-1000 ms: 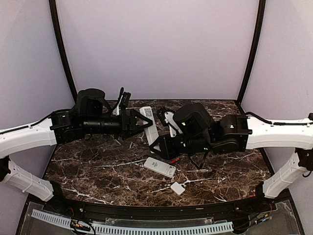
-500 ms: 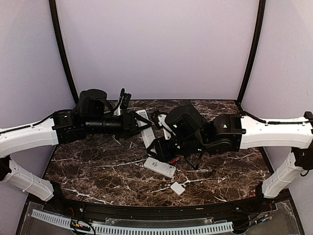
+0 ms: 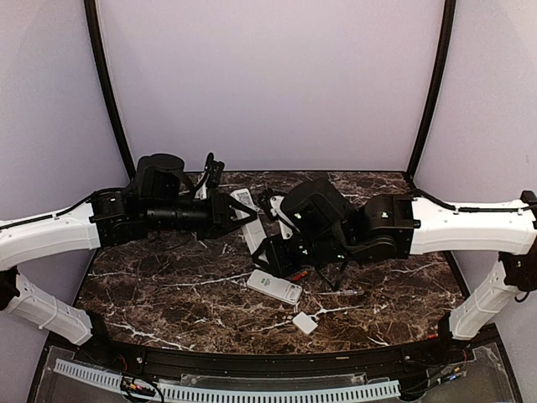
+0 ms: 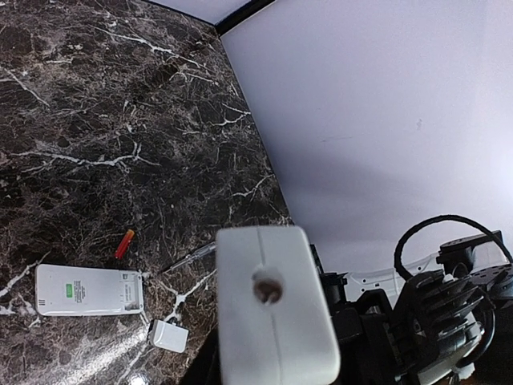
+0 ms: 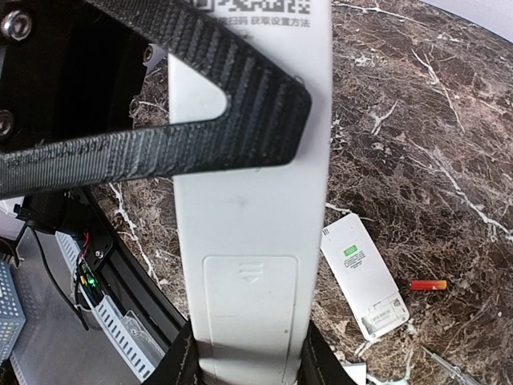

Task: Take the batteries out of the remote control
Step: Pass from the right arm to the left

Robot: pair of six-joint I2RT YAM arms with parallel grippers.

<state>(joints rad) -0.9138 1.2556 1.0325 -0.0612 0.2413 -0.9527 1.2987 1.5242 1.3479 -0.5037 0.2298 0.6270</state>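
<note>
Looking through the right wrist camera, I see the held remote [image 5: 248, 216] running lengthwise up the view, back side towards me, printed text at its far end. Its battery cover [image 5: 249, 309], marked with a small arrow, sits flush and shut, so any cells inside are hidden from me.

The left gripper [image 3: 239, 214] is clamped on this remote near its far end and carries it above the table [image 3: 168, 285]. One ribbed black finger [image 5: 200, 120] of it lies across the white body. The left wrist camera shows the remote end-on, dead centre.

The right gripper [image 3: 267, 249] is at the near end of the same remote. Its fingers [image 5: 178, 362] sit on either side of the body, right against the edges. I cannot tell whether they are pressing or only straddling it.

Down on the marble, the second remote [image 3: 274, 286] lies flat with a green label showing. One red battery [image 5: 427, 285] lies near it on the right-arm side, a small gap between them. A small white cover [image 3: 305, 322] rests closer to the arm bases, near that remote's end. A thin grey stick [image 4: 192, 258] lies beyond the battery; I cannot make out what it is.
</note>
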